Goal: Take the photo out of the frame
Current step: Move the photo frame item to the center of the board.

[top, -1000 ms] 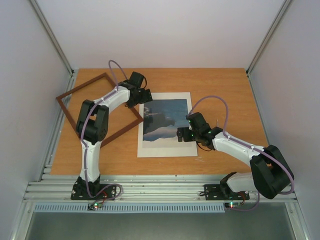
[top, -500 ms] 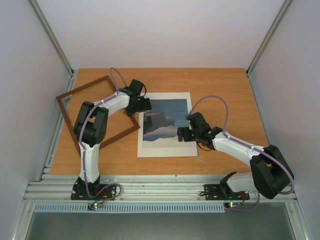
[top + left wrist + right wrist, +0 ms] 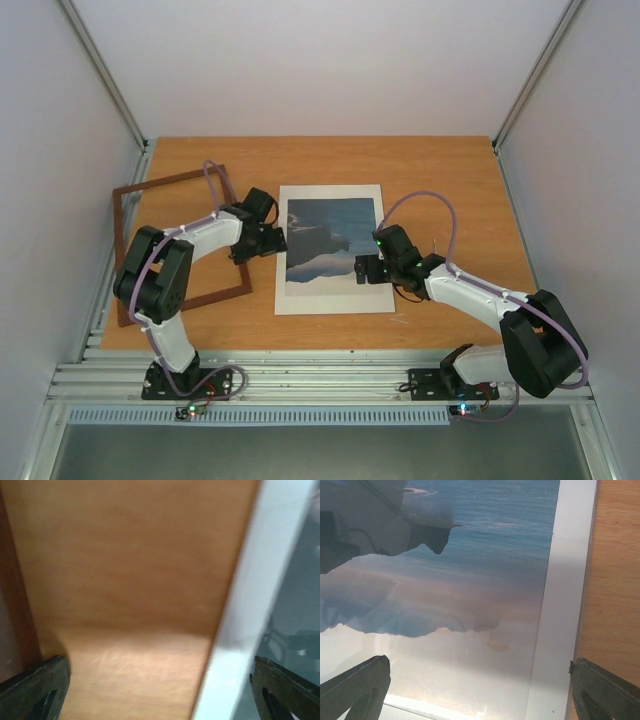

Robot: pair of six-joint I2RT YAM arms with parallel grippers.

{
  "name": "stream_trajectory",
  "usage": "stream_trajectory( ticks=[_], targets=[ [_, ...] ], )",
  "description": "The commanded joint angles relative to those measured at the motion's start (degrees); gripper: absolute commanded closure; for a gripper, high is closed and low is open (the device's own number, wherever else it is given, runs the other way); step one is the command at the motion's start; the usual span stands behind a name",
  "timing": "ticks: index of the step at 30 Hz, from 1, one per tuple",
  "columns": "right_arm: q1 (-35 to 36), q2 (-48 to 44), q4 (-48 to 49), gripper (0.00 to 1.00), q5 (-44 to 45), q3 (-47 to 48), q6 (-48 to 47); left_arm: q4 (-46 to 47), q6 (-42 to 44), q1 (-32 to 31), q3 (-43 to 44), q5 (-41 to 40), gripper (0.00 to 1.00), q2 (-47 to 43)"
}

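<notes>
The photo point(image 3: 330, 238), a blue mountain scene, lies flat in a cream mat board point(image 3: 330, 300) at the table's middle. The frame point(image 3: 165, 180), thin and reddish-brown, lies empty to the left, apart from the mat. My left gripper point(image 3: 268, 240) is open, low over bare table between the frame's right side and the mat's left edge. The left wrist view shows the frame point(image 3: 15, 605) on the left and the mat board point(image 3: 250, 605) on the right. My right gripper point(image 3: 365, 268) hangs open over the photo point(image 3: 445, 595) near its lower right, holding nothing.
The wooden table point(image 3: 450, 190) ends at a metal rail point(image 3: 320, 375) in front. White walls close the left, back and right. The frame's left corner lies close to the left wall point(image 3: 60, 200).
The frame has slid left and turned, so it no longer overlaps the mat. My left gripper moved down and left with it. The right arm stayed still.
</notes>
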Motion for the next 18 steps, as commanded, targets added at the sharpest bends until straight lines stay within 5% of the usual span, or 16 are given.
stream_trajectory(
  ticks=[1, 18],
  targets=[
    [-0.17, -1.12, -0.27, 0.02, 0.11, 0.48, -0.06, -0.43, -0.89, 0.37, -5.48, -3.58, 0.01, -2.12],
    [-0.19, -1.87, -5.98, 0.02, 2.3, 2.32, 2.05, -6.11, 1.5, -5.95, -13.87, -10.84, 0.01, -19.31]
  ],
)
